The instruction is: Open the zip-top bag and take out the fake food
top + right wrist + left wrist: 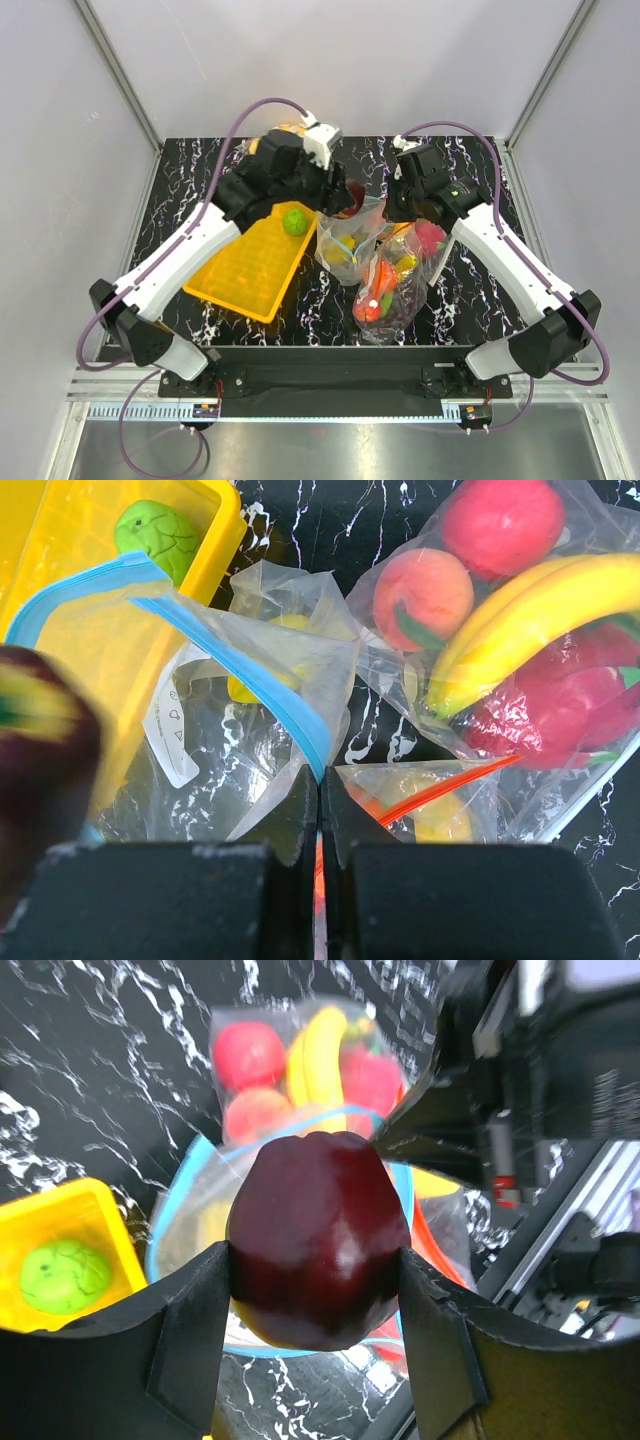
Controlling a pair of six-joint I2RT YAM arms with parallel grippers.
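Left fingers (pixel 190 1330): clamped on the dark red fruit (pixel 318 1240), one pad on each flank. The fruit is smooth, glossy and hard-looking, roundish with a dimpled crown. It has no real long axis, so the grip angle matters little.

Right fingers (pixel 292 825): pressed together, pinching clear film at the lip of the zip-top bag (pixel 250 670). The pinch holds the mouth up and agape.

Zip-top bag: thin, crinkled, see-through film with a blue-teal strip forming an open loop. In the left wrist view the held fruit sits over that loop. I cannot tell whether it is fully clear of the rim. A yellow piece (pixel 243 688) lies inside, low in the bag.

Key relation: the yellow tray (pixel 250 270) lies just beside the bag on the left arm's side. It is a ribbed plastic tray whose long axis slants from near-left to far-right. The left arm is the nearer one and already carries the fruit. Judgement: the next move is to let the fruit drop into the open bag held by the right fingers.

Green ball (pixel 294 221): matte and veined, resting in the tray's far corner.

Beyond, on the right arm's side: a larger clear bag (pixel 520 630) with a red fruit, a peach and a banana, lying on the black marbled worktop (pixel 470 290). It does not belong to this task.
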